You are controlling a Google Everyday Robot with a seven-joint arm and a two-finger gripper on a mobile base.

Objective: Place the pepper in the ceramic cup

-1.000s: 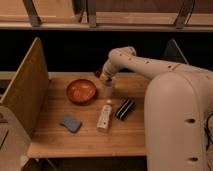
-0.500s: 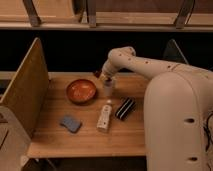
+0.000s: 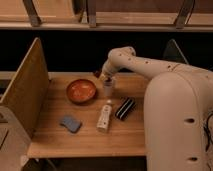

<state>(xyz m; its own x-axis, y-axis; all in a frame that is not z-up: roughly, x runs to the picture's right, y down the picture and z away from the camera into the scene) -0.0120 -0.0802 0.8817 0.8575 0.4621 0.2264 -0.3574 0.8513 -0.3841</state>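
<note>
- The robot arm (image 3: 150,67) sweeps in from 4 o'clock, across the right side of the wooden table (image 3: 85,135), and bends down toward the table's middle back.
- The orange bowl (image 3: 81,91) sits at 9 o'clock from the cup, near it but apart.
- The white bottle (image 3: 104,116) lies at 6 o'clock from the cup; a black box (image 3: 125,108) is just beside the bottle at 2 o'clock, and a blue-grey sponge (image 3: 70,123) lies at 8 o'clock.
- The ceramic cup (image 3: 108,87) stands upright, right under the arm's tip.
- The gripper (image 3: 105,77) hangs at the cup's mouth; whether it is clenched or released I cannot tell.
- The pepper cannot be made out; it may be at the gripper or already inside the cup.
- To do this step well, I judge: stay centred over the rim, release low, lift straight up without tipping the cup.
</note>
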